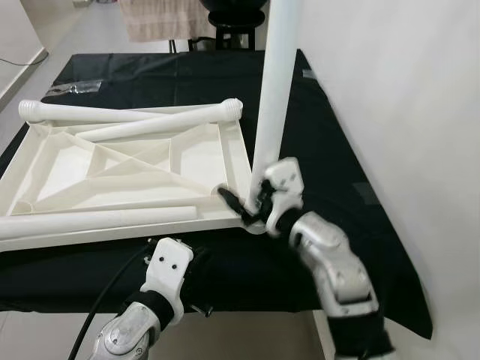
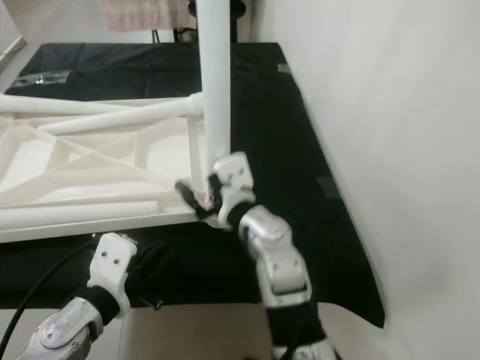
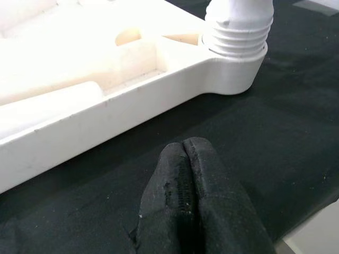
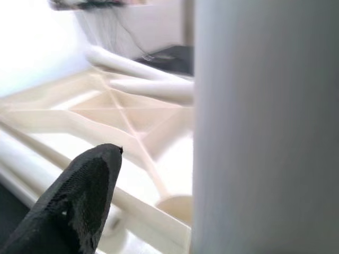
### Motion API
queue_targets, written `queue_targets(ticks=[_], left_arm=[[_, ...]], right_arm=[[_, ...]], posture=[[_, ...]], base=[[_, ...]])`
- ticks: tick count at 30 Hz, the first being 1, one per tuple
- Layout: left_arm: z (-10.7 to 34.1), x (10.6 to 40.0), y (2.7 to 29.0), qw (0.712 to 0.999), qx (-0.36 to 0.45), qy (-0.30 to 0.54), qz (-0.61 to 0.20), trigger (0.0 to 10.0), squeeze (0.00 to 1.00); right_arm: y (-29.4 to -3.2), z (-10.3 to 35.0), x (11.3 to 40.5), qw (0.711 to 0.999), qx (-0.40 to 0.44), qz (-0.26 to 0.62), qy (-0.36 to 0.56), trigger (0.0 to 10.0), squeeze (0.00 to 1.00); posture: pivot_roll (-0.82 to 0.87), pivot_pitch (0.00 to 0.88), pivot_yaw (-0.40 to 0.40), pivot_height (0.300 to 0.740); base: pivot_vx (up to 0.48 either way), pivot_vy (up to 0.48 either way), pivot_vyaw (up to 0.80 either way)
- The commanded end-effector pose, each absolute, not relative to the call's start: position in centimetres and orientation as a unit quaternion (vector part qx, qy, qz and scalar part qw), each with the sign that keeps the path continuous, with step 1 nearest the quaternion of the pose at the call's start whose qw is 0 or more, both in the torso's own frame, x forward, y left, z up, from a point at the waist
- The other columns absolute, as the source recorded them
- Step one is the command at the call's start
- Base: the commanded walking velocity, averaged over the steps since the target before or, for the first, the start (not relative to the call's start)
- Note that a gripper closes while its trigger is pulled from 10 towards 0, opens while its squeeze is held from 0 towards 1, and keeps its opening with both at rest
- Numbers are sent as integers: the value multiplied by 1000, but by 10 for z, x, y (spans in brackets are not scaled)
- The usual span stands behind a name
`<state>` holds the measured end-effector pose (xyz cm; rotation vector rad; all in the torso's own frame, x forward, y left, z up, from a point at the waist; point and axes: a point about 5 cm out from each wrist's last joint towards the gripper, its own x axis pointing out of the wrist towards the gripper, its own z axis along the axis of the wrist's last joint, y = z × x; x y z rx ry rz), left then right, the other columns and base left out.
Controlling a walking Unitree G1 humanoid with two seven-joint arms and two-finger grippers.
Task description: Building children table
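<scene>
An upside-down white tabletop (image 1: 238, 150) lies on a black cloth. One white leg (image 1: 274, 90) stands upright in its near right corner socket (image 3: 233, 74). My right gripper (image 1: 251, 206) is at the base of that leg, open; one black finger (image 4: 85, 190) stands apart from the leg's side, the other is hidden behind the leg. Three more legs lie on the tabletop: two at the far edge (image 1: 161, 124) (image 1: 82, 112), one along the near edge (image 1: 97, 220). My left gripper (image 3: 183, 148) is shut and empty, low over the cloth just in front of the near rim.
The black cloth (image 1: 150, 71) covers a low table whose front edge is by my arms. A white wall (image 1: 405, 112) runs close along the right. A strip of clear tape is stuck to the cloth at the far left. A dark stool (image 1: 232, 19) stands behind.
</scene>
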<state>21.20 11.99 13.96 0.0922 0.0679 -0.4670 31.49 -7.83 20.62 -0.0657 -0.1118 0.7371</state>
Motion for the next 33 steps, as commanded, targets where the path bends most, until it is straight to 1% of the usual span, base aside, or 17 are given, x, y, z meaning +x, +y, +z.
queue_targets(ticks=[1,6,7,10,11,12,14,15,24,25,27,28,29,30,31,32,33], left_arm=[[134,214,119,971,45,37,-231,10000,0],[133,215,119,971,44,36,-231,10000,0],[132,216,118,971,44,35,-231,10000,0],[131,218,118,971,45,33,-232,10000,0],[130,220,117,972,38,33,-231,10000,0],[129,221,117,972,32,31,-231,10000,0],[129,222,117,972,28,30,-232,10000,0],[129,222,117,972,28,29,-231,10000,0],[126,219,119,973,36,28,-225,10000,0],[127,219,121,975,34,24,-218,10000,0],[130,218,123,978,27,10,-207,10000,0],[131,218,123,979,27,5,-204,10000,0],[133,217,124,979,33,-5,-201,10000,0],[133,217,124,979,33,-5,-201,10000,0],[134,217,125,979,37,-12,-198,10000,0],[134,217,125,979,37,-12,-198,10000,0],[136,215,126,980,39,-20,-196,10000,0]], right_arm=[[-78,200,319,895,-52,442,-42,10000,0],[-80,201,322,886,-61,459,-40,10000,0],[-83,202,329,876,-58,478,-36,10000,0],[-86,204,338,866,-54,496,-30,10000,0],[-88,204,345,857,-49,513,-21,8510,0],[-90,204,351,844,-42,534,-13,4157,0],[-92,203,354,837,-38,546,-9,4157,0],[-94,200,360,842,-33,538,2,0,0],[-107,192,370,859,-40,511,23,0,0],[-113,186,370,866,-60,495,37,0,0],[-131,167,369,892,-98,433,83,0,0],[-137,161,370,898,-107,416,97,0,0],[-145,147,367,921,-100,351,135,0,0],[-145,147,367,921,-100,351,135,0,0],[-151,136,365,934,-96,305,161,0,0],[-151,136,365,934,-96,305,161,0,0],[-149,125,355,966,-66,190,165,0,0]], posture=[[82,79,-43,740],[82,79,-43,740],[94,63,-54,740],[102,52,-59,740],[106,48,-61,740],[108,39,-64,740],[108,39,-64,740],[114,31,-67,740],[110,26,-68,740],[102,27,-73,740],[102,27,-73,740],[102,27,-73,740],[95,25,-81,740],[95,25,-81,740],[94,26,-83,740],[94,26,-83,740],[77,24,-84,740]], base=[[0,0,0],[0,0,0],[0,0,0],[0,0,0],[0,0,0],[0,0,0],[0,0,0],[0,0,0],[0,0,0],[0,0,0],[0,0,0],[0,0,0],[0,0,0],[0,0,0],[0,0,0],[0,0,0],[0,0,0]])
